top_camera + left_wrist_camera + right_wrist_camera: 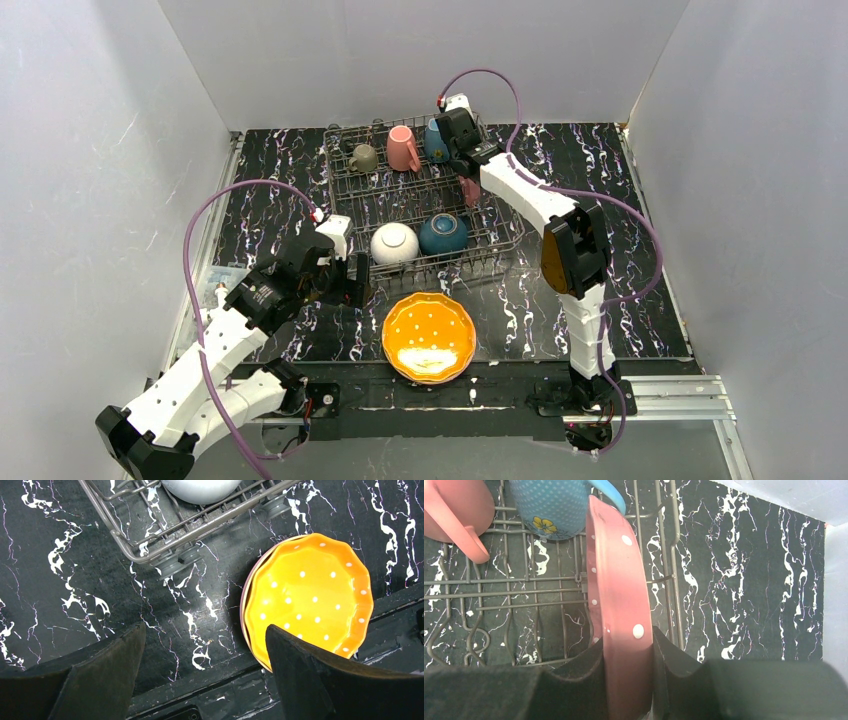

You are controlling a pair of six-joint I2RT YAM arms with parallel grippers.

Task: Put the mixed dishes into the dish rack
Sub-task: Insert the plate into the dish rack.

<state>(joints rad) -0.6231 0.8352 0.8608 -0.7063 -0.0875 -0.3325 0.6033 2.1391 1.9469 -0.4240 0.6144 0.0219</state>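
At the near edge of the table (270, 190), an orange dotted plate (429, 337) lies flat on top of a pink-rimmed plate (243, 611), so 2 plates are not yet loaded. The left gripper (345, 280) hovers just beside them, over bare table. Its fingers (115, 665) are spread wide and hold nothing. From those fingers the stack lies off to the right, and the left arm is much the nearer of the 2 arms.

Next comes the dish rack (500, 240), whose near corner (125, 550) shows in the left wrist view. A white bowl (394, 243) and a dark-blue bowl (443, 234) sit upside down in its near row.

Further back, the right gripper (468, 165) reaches over the rack's right end. Its fingers (584, 667) are clenched on the rim of a red-pink dotted plate (616, 580). This plate stands on edge, with its long axis running straight away from the fingers, parallel to the right rim wire (669, 545) just beside it. I judge this to be the step in hand: letting go of the plate, already lowered between the wires.

At the back row stand an olive-grey mug (363, 157), a pink mug (403, 148) and a teal mug (551, 505). The teal mug's handle meets the plate's far rim in the wrist view, though I cannot tell whether they touch. It is the likeliest thing to catch.
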